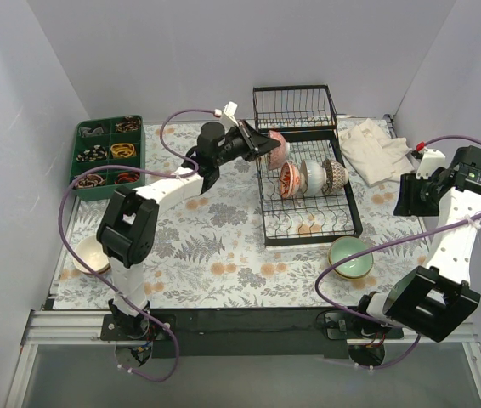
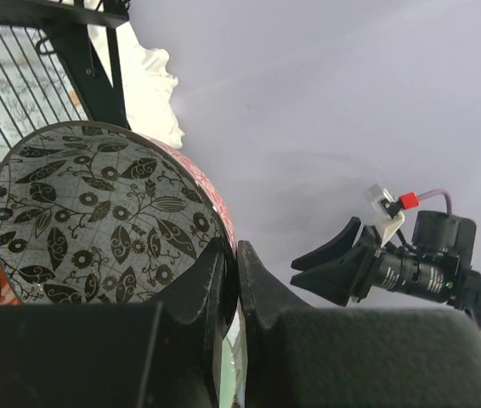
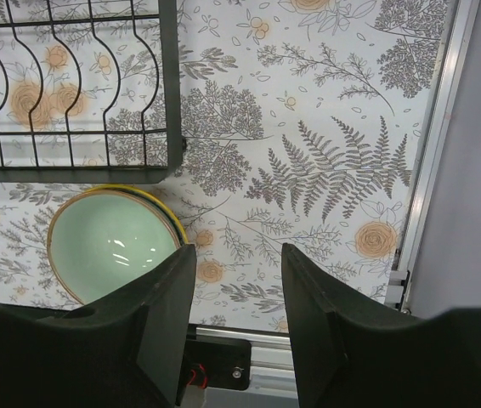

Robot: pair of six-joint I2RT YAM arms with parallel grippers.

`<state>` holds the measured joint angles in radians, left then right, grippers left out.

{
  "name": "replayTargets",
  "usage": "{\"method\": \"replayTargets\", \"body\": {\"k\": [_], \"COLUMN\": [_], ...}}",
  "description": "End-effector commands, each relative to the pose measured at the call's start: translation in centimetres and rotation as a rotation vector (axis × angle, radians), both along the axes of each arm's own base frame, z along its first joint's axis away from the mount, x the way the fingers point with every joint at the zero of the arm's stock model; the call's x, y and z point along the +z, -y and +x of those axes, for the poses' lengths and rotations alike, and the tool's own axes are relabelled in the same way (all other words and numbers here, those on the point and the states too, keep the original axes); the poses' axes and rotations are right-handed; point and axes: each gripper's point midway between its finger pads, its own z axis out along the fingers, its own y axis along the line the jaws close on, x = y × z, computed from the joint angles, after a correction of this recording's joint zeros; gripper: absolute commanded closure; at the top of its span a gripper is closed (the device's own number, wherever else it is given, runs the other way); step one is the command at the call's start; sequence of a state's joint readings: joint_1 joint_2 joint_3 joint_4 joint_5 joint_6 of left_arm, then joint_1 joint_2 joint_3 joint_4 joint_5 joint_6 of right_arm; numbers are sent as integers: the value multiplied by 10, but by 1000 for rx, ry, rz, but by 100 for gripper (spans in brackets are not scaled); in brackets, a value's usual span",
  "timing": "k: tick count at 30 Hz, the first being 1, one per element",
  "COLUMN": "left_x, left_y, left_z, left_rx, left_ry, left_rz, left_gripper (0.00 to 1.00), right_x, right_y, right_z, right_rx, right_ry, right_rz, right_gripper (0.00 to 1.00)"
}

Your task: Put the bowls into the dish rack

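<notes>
Left gripper (image 2: 234,263) pinched tight on the rim of a pink patterned bowl (image 2: 104,212), which is held on edge above the far left part of the dish rack (image 1: 313,228). Free prongs lie below it, just behind three bowls (image 1: 313,177) standing in a row across the rack. Judgement: mostly a lowering move. Pale green bowl (image 1: 351,257) rests on the surface (image 1: 223,246) off the rack's near right corner, nearer the right gripper (image 3: 236,255), which is half open and empty.
</notes>
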<state>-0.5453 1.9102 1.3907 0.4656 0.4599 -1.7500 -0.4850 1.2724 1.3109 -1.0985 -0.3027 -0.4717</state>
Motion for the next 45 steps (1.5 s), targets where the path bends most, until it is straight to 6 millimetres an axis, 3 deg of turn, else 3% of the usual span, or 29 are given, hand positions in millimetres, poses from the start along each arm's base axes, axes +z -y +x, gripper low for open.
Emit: {"method": "replayTargets", "body": {"k": [1,9,13,26,36,45], "left_x": [8,-9,-27,-54,-94,-106], "left_y": [0,-10,-8,-9,-11,-9], "left_z": [1,4,4,-3,-8,2], "left_rx": [7,-10,-45,-82,-79,-44], "left_ry": [-62,-77,-122,-180,-236,-267], "left_rz": [-119,-146,-166,-214,-192,-157], "left_gripper": [100,100,100,100,100,100], "right_x": [10,11,6,-3,-8,-13], "right_y": [10,12,14,15,17,14], "right_z": [1,1,-1,-12,-7,-8], "right_rx": [-8,-18,-21,-39,-37,-33], "right_ry": [15,-11,-30,-78,-97,-94], "right_rz": [-55,-53,-56,-67,-54,-41], "right_gripper": [47,47,47,47,47,47]}}
